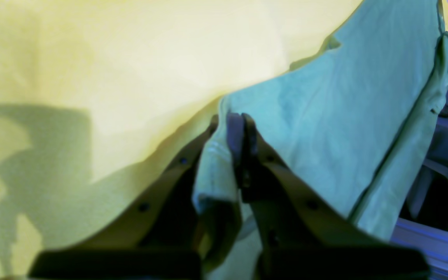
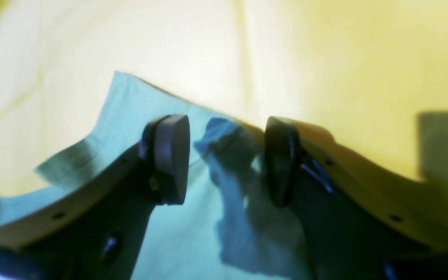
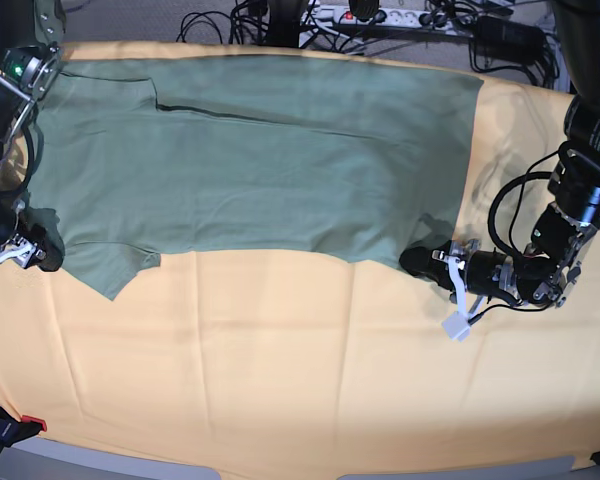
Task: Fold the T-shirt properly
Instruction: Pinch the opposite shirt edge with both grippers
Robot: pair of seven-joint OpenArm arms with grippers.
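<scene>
Base view: left pincer (image 3: pixel 417 262) clenched on the sage-green cotton T-shirt (image 3: pixel 250 170) hem — right pincer (image 3: pixel 42 256) gapes, so lifting could skew the fold.

- The orange cloth (image 3: pixel 280 350) lies bare across the whole near half, from 4 to 8 o'clock: open room for either arm.
- The T-shirt (image 3: pixel 260 170) covers the far half, flat and low, so a gripper could pass over it.
- Cables and a power strip (image 3: pixel 380 15) crowd the far edge at 12 o'clock.
- The left gripper (image 3: pixel 420 262) lies at 3 o'clock, the right gripper (image 3: pixel 40 255) at 9 o'clock, both at the shirt's hem.
</scene>
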